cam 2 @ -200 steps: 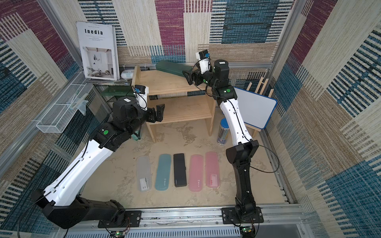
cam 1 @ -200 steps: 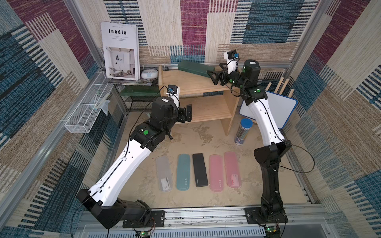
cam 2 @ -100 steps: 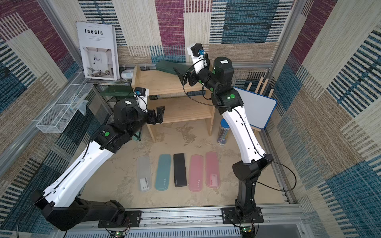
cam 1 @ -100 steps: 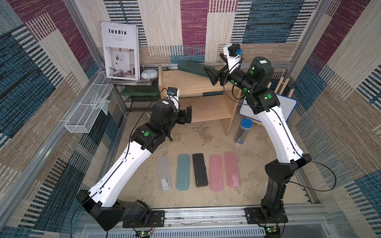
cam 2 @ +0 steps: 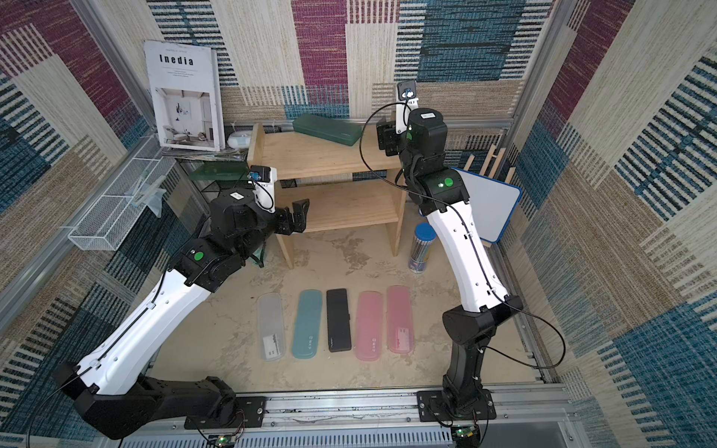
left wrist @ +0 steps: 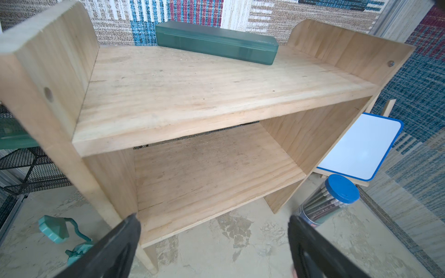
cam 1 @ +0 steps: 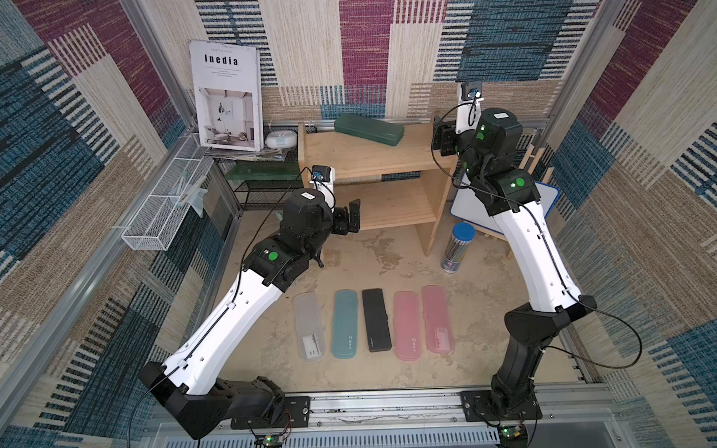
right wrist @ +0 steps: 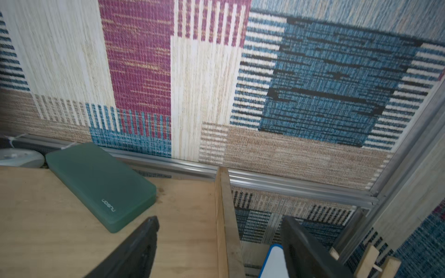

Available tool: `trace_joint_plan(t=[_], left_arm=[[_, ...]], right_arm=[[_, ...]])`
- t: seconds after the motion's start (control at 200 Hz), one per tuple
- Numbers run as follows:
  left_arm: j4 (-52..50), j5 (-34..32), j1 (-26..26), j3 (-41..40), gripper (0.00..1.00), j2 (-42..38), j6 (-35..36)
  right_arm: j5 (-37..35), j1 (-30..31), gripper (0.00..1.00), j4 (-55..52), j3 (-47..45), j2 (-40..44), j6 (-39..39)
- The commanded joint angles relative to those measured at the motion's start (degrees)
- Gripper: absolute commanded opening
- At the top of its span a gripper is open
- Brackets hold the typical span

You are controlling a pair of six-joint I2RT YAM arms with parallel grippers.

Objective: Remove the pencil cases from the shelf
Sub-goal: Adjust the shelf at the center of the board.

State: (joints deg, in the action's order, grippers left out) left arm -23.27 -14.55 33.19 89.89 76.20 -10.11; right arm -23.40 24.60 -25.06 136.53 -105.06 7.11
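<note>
Enclosure lined with woven patchwork panels in blue, maroon and cream; the sandy, mottled worktop (cam 1: 388, 252) carries the items.

Nearest the front rail, five long, flat, rounded pencil cases lie side by side on the worktop, close together but apart. They are a translucent white plastic case (cam 1: 307, 331), light teal plastic case (cam 1: 344, 324), black plastic case (cam 1: 375, 320), pink plastic case (cam 1: 407, 326) and second pink plastic case (cam 1: 436, 320). All five are off the shelf.

Beyond the row, the left pincer (cam 1: 348, 217) hangs just in front of the lower tier of the light natural-wood two-tier shelf (cam 1: 372, 159) — jaws spread wide, nothing between them. Beside the shelf's right panel a clear cylindrical tube of pencils with a blue lid (cam 1: 458, 246) stands upright on the worktop. Behind it is a tilted blue-edged whiteboard (cam 2: 490, 211).

On the top tier, toward its rear edge, the dark green plastic pencil case (cam 1: 368, 130) lies flat and askew — the one case on the shelf. The right pincer (cam 1: 440, 137) is raised at the top of the shelf's right side panel, released and gripping nothing. In the right wrist view the panel's upper edge shows between its fingers (right wrist: 134, 250), and the green case's end lies near but apart.

Farthest back, left of the shelf: a black wire-mesh rack (cam 1: 264, 190), a white wire basket (cam 1: 155, 221) on the side wall, and a magazine titled "Inedia" (cam 1: 229, 97) propped upright.
</note>
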Motion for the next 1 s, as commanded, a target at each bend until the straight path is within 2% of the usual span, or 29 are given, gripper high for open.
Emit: trace_joint_plan(t=[0.0,0.155,0.306,0.416,0.536,0.701,0.776,0.867,0.997], left_arm=[[1.0,0.7,-0.1,-0.5,0.99,-0.7,-0.4],[0.9,0.5,-0.1,-1.0,0.99,-1.1,-0.1],[1.1,0.4,-0.1,-0.9,0.99,-1.2,-0.2],[1.1,0.4,-0.1,-1.0,0.99,-1.2,-0.3],[1.0,0.4,-0.1,-1.0,0.99,-1.3,-0.5],[1.2,0.1,-0.1,-1.4,0.99,-1.6,-0.3],[1.5,0.2,-0.1,-1.6,0.99,-1.6,-0.4],[1.7,0.3,-0.1,-2.2,0.99,-1.7,-0.6],[2.3,0.4,-0.1,-2.8,0.99,-1.5,-0.6]], right_arm=[[-4.2,-1.5,0.89,-2.6,-3.4,1.8,-4.8],[-3.1,-2.6,0.92,-0.9,-8.4,4.5,-5.7],[1.8,-3.7,0.9,-2.2,-8.6,3.6,-7.8],[3.9,-4.0,0.78,-3.4,-8.6,2.8,-9.1],[5.0,-4.3,0.51,-4.6,-9.6,2.8,-10.3],[6.3,-4.3,0.28,-4.5,-12.6,5.0,-11.9],[6.7,-4.3,0.13,-4.2,-14.3,6.4,-12.5],[7.3,-4.2,0.0,-4.2,-16.0,8.2,-13.3],[9.5,-3.8,0.0,-3.7,-18.6,11.0,-14.5]])
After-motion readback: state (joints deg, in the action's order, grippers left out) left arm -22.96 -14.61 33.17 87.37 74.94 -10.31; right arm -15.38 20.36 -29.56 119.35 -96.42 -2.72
